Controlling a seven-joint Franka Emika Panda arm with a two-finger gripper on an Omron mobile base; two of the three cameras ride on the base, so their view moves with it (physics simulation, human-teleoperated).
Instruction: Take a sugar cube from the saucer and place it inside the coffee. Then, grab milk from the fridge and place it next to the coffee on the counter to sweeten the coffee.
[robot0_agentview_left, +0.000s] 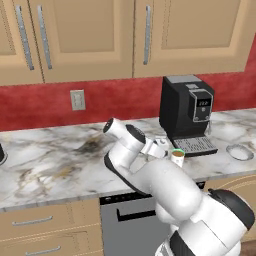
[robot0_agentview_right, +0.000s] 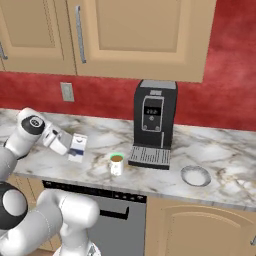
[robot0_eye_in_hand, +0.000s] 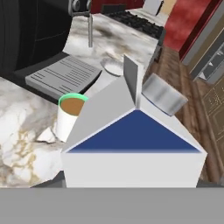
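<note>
My gripper (robot0_agentview_right: 76, 148) is shut on the milk (robot0_agentview_right: 78, 146), a white gable-topped carton with a dark blue band (robot0_eye_in_hand: 133, 131). It holds the carton tilted, low over the counter (robot0_agentview_right: 225, 170), a short way left of the coffee (robot0_agentview_right: 116, 164). In the hand view the carton fills the foreground, and the coffee (robot0_eye_in_hand: 70, 114), a white mug with a green rim and brown liquid, stands just beyond its left corner. In the left base view the gripper (robot0_agentview_left: 162, 148) sits just left of the coffee (robot0_agentview_left: 177, 157). The saucer (robot0_agentview_right: 195, 175) lies right of the machine. The sugar cube and the fridge are out of view.
A big black coffee machine (robot0_agentview_right: 154, 122) with its drip tray stands right behind the mug. Tan wall cabinets (robot0_agentview_left: 90, 35) hang above a red backsplash. A grey dishwasher front (robot0_agentview_left: 125, 220) sits under the counter edge. A dark stovetop (robot0_eye_in_hand: 131, 19) lies further along the counter.
</note>
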